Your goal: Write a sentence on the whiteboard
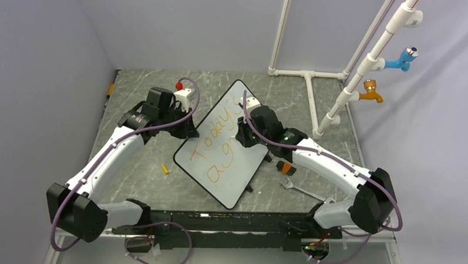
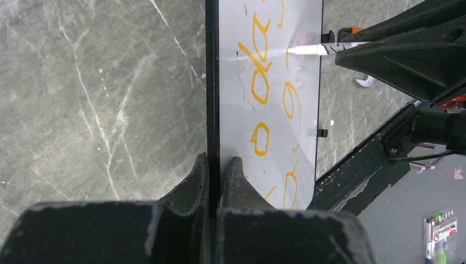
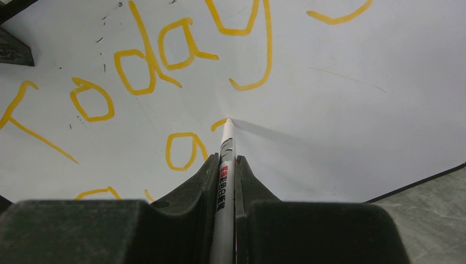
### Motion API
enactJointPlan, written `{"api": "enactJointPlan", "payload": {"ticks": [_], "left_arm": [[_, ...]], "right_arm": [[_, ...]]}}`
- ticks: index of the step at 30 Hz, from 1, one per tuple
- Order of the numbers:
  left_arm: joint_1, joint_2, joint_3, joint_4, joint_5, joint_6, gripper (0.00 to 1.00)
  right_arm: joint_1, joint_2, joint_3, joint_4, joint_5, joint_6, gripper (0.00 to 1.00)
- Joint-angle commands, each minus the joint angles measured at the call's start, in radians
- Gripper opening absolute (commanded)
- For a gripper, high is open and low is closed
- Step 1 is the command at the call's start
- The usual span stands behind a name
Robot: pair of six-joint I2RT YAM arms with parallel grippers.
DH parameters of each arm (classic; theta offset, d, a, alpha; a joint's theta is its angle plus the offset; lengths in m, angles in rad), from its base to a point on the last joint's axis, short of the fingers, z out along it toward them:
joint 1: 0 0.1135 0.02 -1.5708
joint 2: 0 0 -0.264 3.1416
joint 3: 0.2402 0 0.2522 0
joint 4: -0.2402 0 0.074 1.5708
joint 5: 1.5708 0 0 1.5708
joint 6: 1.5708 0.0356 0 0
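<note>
Two lines of orange lettering make up the sentence (image 1: 218,148) so far: "Today's" is read along the top line, and only the first letters are down on the second. The whiteboard (image 1: 241,180) is seen held diagonally above the table (image 1: 142,164), between the two arms. The edge in the left grip is raised.

The left gripper (image 2: 215,163) is closed on the board's black rim, one finger on each side of the edge. The right gripper (image 3: 225,160) is clamped on the marker (image 3: 227,137), whose tip is pressed on the white surface at the start of a short orange stroke just right of the last finished letter. A wrench (image 1: 295,187) is noted on the table near the right arm, apart from the board.

The step is judged as mid-writing on the second line, with the sentence roughly half done. For the next move, the tip is to be dragged through the stroke in light contact and lifted cleanly between letters. The board is to be held steady by the left grip so the line is not smeared or skewed.
</note>
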Motion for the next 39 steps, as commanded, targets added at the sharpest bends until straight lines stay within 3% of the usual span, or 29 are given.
{"api": "enactJointPlan", "payload": {"ticks": [1, 24, 39], "left_arm": [[0.002, -0.008, -0.007, -0.004, -0.161, 0.102, 0.00], [0.002, -0.014, -0.008, -0.003, -0.166, 0.101, 0.00], [0.002, -0.014, -0.009, -0.004, -0.166, 0.100, 0.00]], "right_arm": [[0.002, -0.002, -0.042, -0.006, -0.064, 0.002, 0.00], [0.002, -0.087, -0.153, -0.042, -0.083, 0.028, 0.00], [0.002, -0.103, -0.126, -0.063, 0.030, 0.013, 0.00]]}}
